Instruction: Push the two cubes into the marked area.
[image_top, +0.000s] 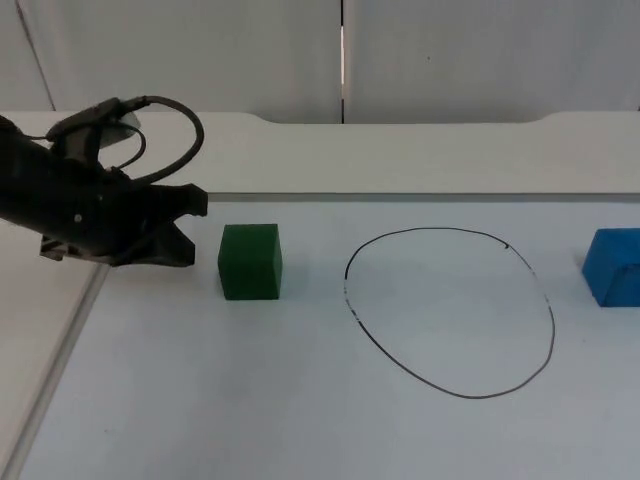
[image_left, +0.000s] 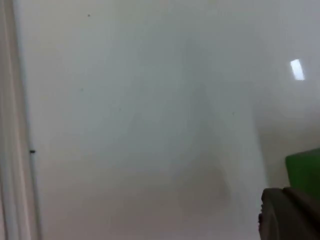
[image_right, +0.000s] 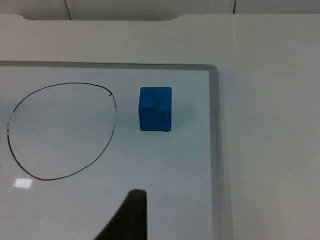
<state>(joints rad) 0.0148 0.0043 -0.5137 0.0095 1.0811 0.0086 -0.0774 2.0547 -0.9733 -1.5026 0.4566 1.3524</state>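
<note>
Top view: the drawn oval (image_top: 450, 312) is seen nearest, the green cube (image_top: 250, 261) outside it beside the left gripper (image_top: 185, 228), whose fingers are shut, and an off-centre push could send it askew past the line.

We're looking at the left arm reaching in low from the side, slanting steeply down, with its left hand (image_top: 185, 228) pointing across toward the middle. Its fingers are shut. In the right wrist view, one dark fingertip of the right hand (image_right: 131, 215) is poking up.
</note>
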